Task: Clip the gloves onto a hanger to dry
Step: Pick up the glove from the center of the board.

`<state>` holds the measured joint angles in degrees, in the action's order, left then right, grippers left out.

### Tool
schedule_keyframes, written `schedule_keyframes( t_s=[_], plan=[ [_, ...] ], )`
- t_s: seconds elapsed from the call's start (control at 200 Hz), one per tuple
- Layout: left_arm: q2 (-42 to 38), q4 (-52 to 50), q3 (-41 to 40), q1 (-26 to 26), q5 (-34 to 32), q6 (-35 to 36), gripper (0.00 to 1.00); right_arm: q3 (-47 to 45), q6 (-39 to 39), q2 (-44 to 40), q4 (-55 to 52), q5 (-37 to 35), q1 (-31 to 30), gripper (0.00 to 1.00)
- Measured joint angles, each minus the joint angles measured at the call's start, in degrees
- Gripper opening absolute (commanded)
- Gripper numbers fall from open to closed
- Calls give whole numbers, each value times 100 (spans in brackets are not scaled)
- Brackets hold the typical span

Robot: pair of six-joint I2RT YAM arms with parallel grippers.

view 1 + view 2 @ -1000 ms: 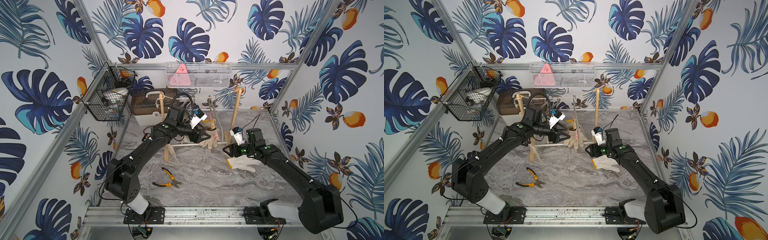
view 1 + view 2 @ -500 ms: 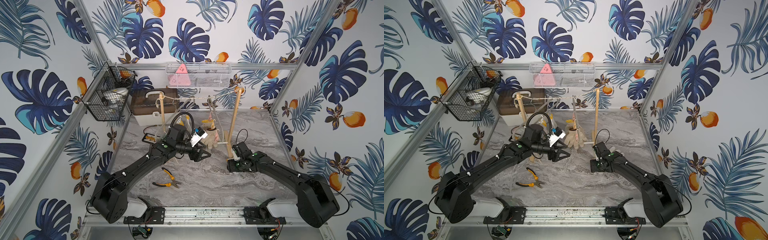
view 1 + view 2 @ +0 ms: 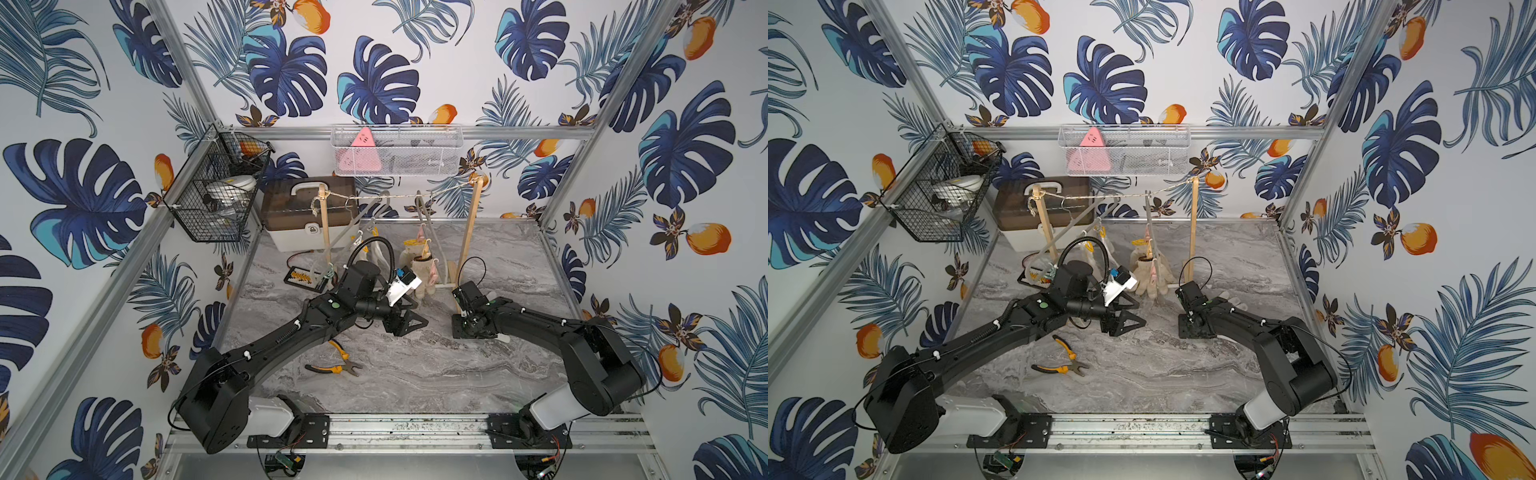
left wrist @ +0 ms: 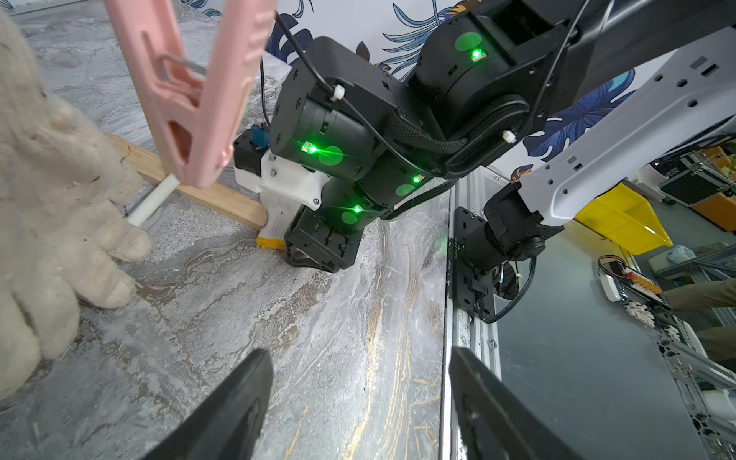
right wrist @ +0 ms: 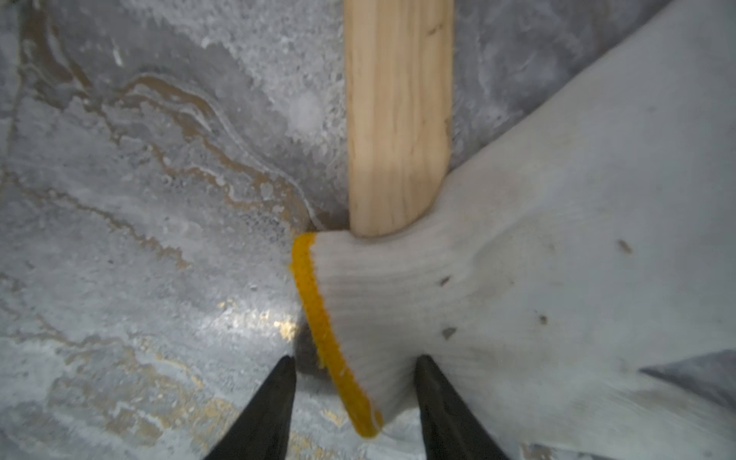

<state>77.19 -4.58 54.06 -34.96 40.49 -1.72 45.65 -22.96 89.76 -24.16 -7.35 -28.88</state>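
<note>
Cream knit edged in yellow: one glove [image 5: 517, 278] lies flat on the marble table [image 5: 139, 199]. Its cuff touches the rounded end of the rack's [image 5: 398, 119] wooden foot, on the side of the rack nearest the right arm. Whether the foot sits on the fabric or only butts against it, I cannot tell.

The right gripper [image 5: 355, 358] stands over that cuff, just off the foot's end, with its jaws apart. One finger is over bare table outside the yellow edge and the other is on the knit. The cuff lies between them with a gap beside the edge, so nothing is pinched.

The left gripper [image 4: 360, 352] is well above the table in front of the rack's middle, jaws spread wide and empty.

More gloves [image 3: 1148, 274] hang between the rack's posts, fingers down. Their tips hang above the table in the left wrist view, with a pink peg [image 4: 191, 99] just beside them. Orange-handled pliers [image 3: 336, 365] lie well in front of the rack, on the left arm's side.
</note>
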Motion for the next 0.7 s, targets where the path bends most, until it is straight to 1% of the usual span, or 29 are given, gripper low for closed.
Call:
schedule_keyframes(
  t_s=[0.07,0.185,0.265,0.405,0.535,0.615,0.7],
  plan=[
    [0,-7,-9,-11,-13,0,76,-26,-20,31,120,-105,0,33],
    [2,-15,-7,-26,-24,0,76,-127,-109,7,308,-264,7,12],
    [7,-24,2,-37,-24,0,76,-140,-166,-81,310,-216,7,0],
    [48,-81,85,-61,-31,20,76,-35,-184,-529,-107,7,2,0],
    [57,-271,225,-120,-127,195,76,271,-4,-1268,-562,302,7,0],
    [42,-330,260,-179,-160,380,76,507,210,-1733,-855,732,4,0],
    [13,-426,297,-267,-225,658,76,769,527,-2074,-1191,1377,7,0]
  ],
)
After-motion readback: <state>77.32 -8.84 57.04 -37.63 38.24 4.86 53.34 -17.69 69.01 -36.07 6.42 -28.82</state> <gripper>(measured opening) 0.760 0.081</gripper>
